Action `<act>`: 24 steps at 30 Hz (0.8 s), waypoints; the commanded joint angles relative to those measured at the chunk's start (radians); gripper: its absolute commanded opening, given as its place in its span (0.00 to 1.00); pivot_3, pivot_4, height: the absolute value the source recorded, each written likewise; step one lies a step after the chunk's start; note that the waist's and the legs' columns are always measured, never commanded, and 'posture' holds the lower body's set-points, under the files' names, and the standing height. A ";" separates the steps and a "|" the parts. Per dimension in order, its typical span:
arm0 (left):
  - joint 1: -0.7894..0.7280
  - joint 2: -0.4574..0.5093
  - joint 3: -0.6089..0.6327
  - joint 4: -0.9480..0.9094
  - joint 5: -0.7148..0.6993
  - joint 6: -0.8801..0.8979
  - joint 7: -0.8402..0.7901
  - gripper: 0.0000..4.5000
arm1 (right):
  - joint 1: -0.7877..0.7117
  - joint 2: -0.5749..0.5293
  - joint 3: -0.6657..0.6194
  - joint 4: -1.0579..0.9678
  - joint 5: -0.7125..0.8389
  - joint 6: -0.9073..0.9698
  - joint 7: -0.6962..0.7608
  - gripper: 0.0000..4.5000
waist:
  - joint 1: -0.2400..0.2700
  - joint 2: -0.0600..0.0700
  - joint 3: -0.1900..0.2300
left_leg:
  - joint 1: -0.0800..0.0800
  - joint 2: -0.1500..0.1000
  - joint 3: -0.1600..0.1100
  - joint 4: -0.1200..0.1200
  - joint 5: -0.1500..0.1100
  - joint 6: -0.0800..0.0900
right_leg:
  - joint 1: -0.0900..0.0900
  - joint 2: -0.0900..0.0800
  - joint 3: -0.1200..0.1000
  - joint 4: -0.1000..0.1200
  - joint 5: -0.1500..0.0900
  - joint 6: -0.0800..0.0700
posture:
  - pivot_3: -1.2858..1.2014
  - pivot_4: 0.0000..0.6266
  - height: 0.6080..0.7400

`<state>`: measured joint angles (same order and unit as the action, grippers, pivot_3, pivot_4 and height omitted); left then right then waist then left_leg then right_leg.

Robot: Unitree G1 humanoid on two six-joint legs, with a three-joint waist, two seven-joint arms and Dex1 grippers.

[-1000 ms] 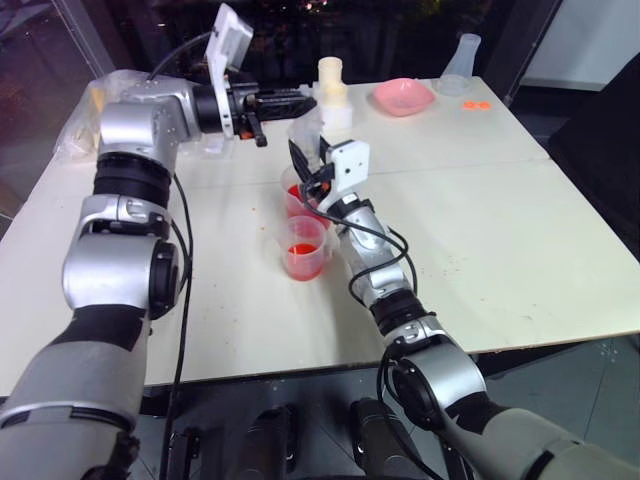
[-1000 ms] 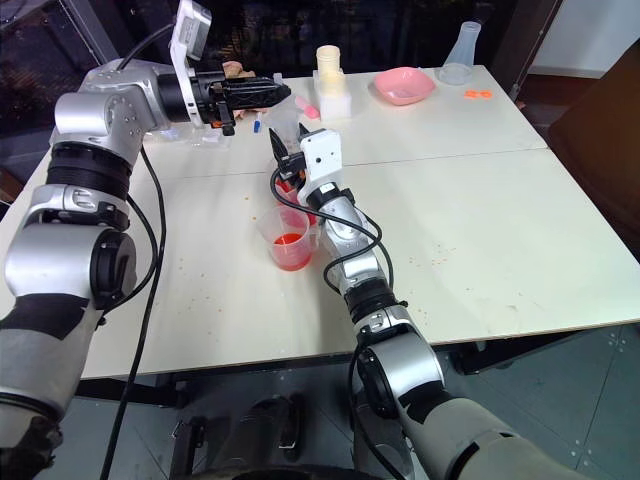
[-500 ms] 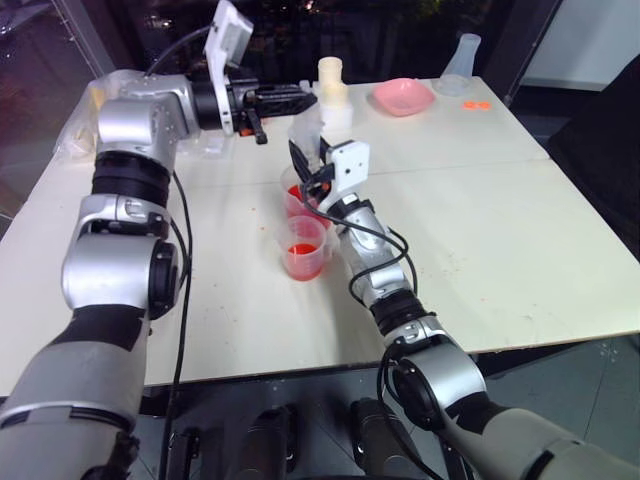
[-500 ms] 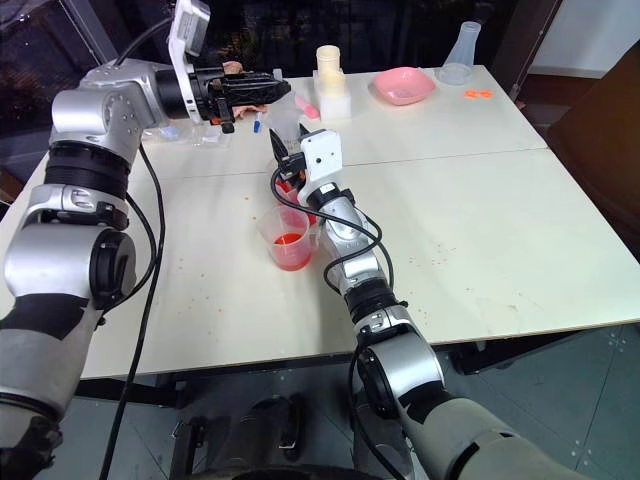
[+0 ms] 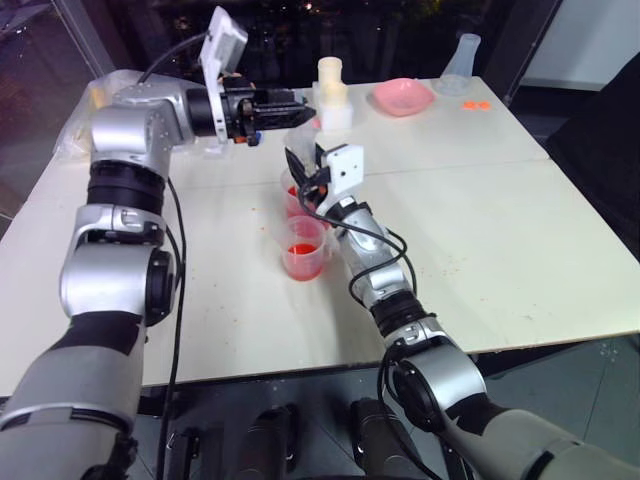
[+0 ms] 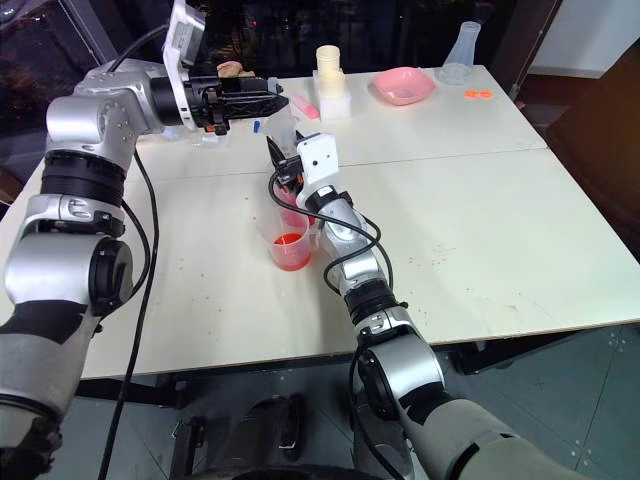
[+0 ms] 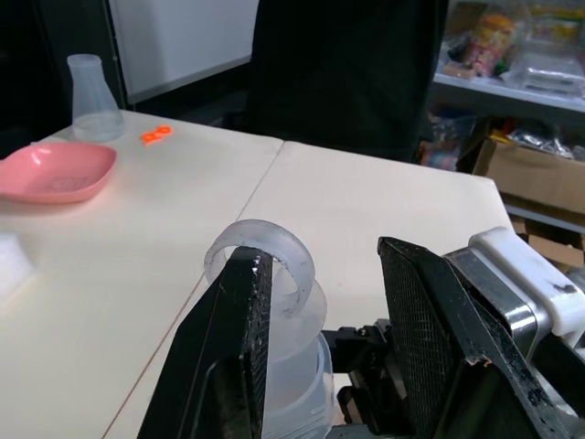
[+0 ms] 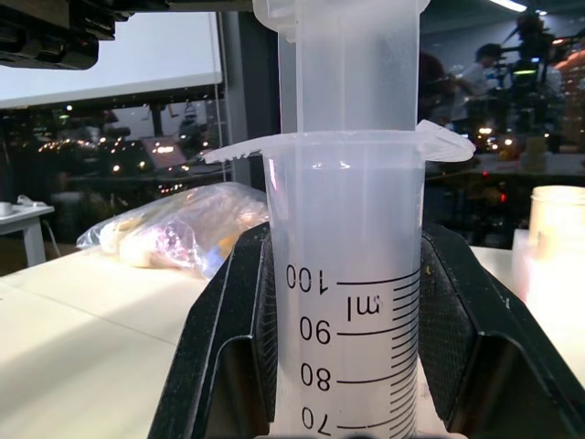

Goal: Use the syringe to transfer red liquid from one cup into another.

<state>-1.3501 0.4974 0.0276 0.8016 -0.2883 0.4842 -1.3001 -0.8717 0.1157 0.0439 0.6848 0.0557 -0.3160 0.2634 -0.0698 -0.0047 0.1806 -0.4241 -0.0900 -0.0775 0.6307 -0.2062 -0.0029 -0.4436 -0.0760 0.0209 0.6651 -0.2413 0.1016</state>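
A pink bowl (image 5: 403, 96) sits on the white table (image 5: 520, 230), well beyond the jaws. A clear conical flask (image 5: 461, 62) stands farther off near the corner, two small orange pieces (image 5: 476, 104) beside it. A cream stacked container (image 5: 332, 92) stands just past the jaws, a plastic bag (image 8: 178, 229) behind.

Clear syringe (image 8: 345, 274) upright (black graduations) above cups of red liquid (image 5: 300, 250).
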 commanded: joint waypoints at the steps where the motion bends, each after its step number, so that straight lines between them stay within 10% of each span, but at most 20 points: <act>1: -0.018 0.025 0.038 -0.063 -0.037 0.001 -0.010 0.44 | -0.004 -0.002 0.003 -0.056 0.004 0.022 0.004 0.31 | 0.000 0.000 0.000 | 0.000 0.000 0.000 0.000 0.000 0.000 | 0.000 0.000 0.000 0.000 0.000 0.000 | 0.52 0.24 1.00; 24: 0.263 0.273 0.141 -0.343 -0.142 0.184 0.062 0.44 | -0.026 -0.047 -0.008 -0.297 0.044 0.166 0.006 0.31 | 0.006 0.000 0.000 | 0.000 0.000 -0.002 0.000 0.000 0.000 | 0.001 -0.001 0.000 0.000 0.000 0.000 | 0.52 0.24 1.00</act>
<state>-1.0788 0.7725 0.1430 0.5015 -0.4058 0.6755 -1.2533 -0.8710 0.0593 0.0279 0.4783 0.0848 -0.1574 0.2646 -0.0640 -0.0048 0.1805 -0.4240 -0.0904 -0.0795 0.6310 -0.2061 -0.0032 -0.4428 -0.0769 0.0206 0.6649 -0.2413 0.1016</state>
